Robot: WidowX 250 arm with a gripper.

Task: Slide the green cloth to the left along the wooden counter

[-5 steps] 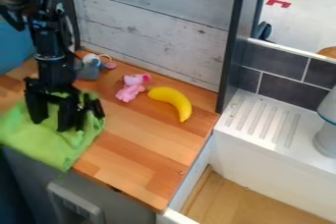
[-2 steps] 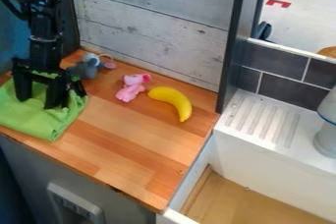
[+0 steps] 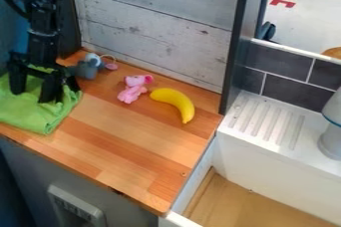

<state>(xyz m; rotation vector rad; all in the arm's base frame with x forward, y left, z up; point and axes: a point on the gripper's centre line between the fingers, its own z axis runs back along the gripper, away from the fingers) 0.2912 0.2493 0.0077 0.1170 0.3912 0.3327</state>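
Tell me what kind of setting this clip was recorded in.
Probably a toy kitchen: a wooden countertop beside a white sink unit with a grooved drainboard, and dark tiling behind it.

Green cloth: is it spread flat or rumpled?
Rumpled, not spread flat: the green cloth lies on the wooden counter with creases and raised folds showing around the gripper.

Yellow banana beside pink toy; grey toy near plank wall.
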